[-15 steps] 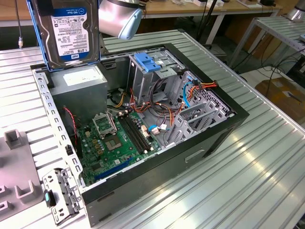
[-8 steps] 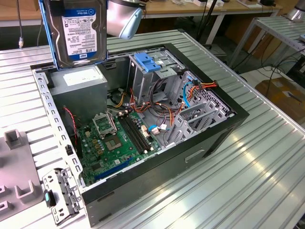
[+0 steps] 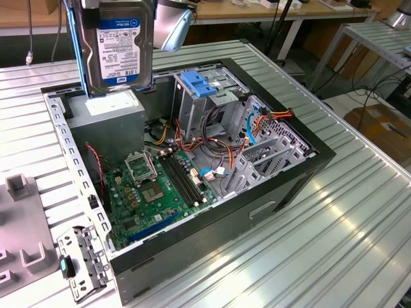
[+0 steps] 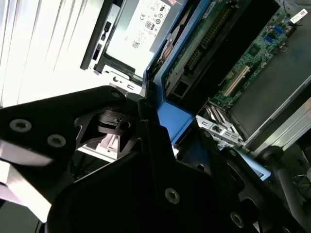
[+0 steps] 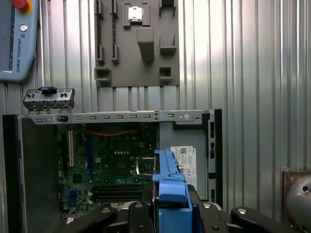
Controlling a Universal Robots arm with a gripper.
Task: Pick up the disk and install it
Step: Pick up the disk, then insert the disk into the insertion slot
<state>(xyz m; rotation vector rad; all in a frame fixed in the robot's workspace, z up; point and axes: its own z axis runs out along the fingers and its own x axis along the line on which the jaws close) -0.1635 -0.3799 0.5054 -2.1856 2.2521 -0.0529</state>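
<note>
The disk, a black-and-silver drive with a white label and blue side rails, hangs upright in the air above the back corner of the open computer case, over the grey power-supply box. My gripper holds it from above, its black fingers pressing on either side of the blue rail. That rail also runs past the gripper body in the second wrist view. The metal drive cage with its blue latch stands in the case towards the exterior view's right of the disk.
Inside the case lie the green motherboard and bundles of cables. A grey fixture plate and a small metal bracket sit on the ribbed table at the exterior view's left. A teach pendant lies to the left of the plate in the first wrist view.
</note>
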